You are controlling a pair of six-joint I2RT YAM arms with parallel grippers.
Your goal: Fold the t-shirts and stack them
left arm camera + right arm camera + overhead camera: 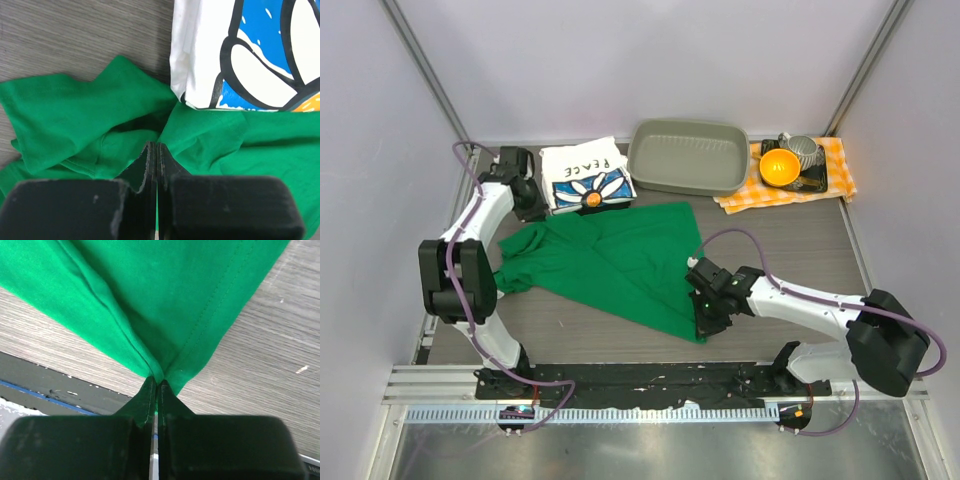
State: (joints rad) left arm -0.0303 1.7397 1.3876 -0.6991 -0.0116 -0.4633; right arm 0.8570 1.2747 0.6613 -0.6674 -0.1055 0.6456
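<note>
The green t-shirt (620,262) lies spread and rumpled in the middle of the table. The white "PEACE" t-shirt (584,175) lies folded at the back left, its near edge touching the green one. My left gripper (532,207) is shut and empty above the green shirt's far left edge (75,115), right beside the white shirt (200,55). My right gripper (706,322) is shut on the green shirt's near right corner (165,305), and the hems gather into its tips just above the table.
A grey plastic tub (687,157) stands at the back centre. An orange-and-white checked cloth (835,165) at the back right carries an orange bowl (778,167) and a metal cup (804,150). A black rail (640,378) runs along the near edge.
</note>
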